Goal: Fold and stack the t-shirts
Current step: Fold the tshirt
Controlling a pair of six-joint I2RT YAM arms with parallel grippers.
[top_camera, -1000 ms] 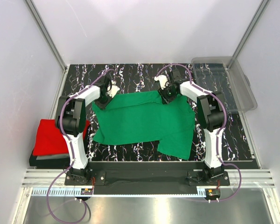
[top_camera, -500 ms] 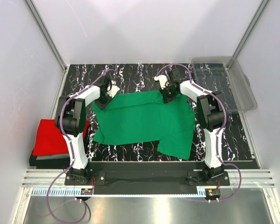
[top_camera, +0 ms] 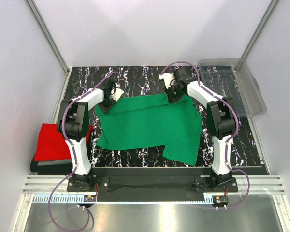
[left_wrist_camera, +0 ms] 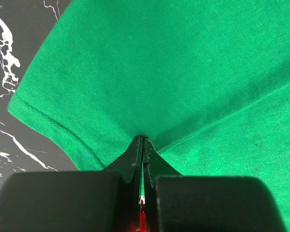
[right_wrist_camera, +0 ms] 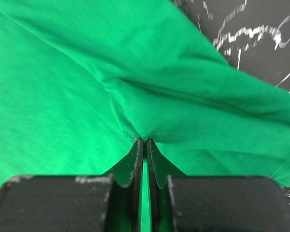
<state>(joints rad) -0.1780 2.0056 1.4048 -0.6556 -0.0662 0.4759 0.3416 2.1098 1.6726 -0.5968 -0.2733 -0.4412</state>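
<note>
Black white-veined desk [top_camera: 135, 77] carries everything here, and the green t-shirt [top_camera: 145, 128] lies spread across its middle, not flat: a flap juts out at the near right. Your left claw [left_wrist_camera: 141, 140] is closed on the far left corner of that shirt, by the sleeve hem, and your right claw [right_wrist_camera: 145, 141] is closed on the far edge to the right, with cloth bunched up at its tips. Both grips look thin, just a small pinch at the fingertips, so a quick lift or pull could let the cloth slip out of one side, and the shirt would then swing from the other. The bunching at the right claw suggests it may have caught more than one layer, which I judge would skew the fold. The near-right flap could also trail and leave a lopsided rectangle. On the near left corner of the desk sits the stack: the red t-shirt [top_camera: 53, 137] folded on top, the grey t-shirt [top_camera: 50, 163] showing only as a strip under it, a black one at the bottom. Count: four shirts (one green, one red, one grey, one black), two claws, one clear bin [top_camera: 246, 92] at the far right.
</note>
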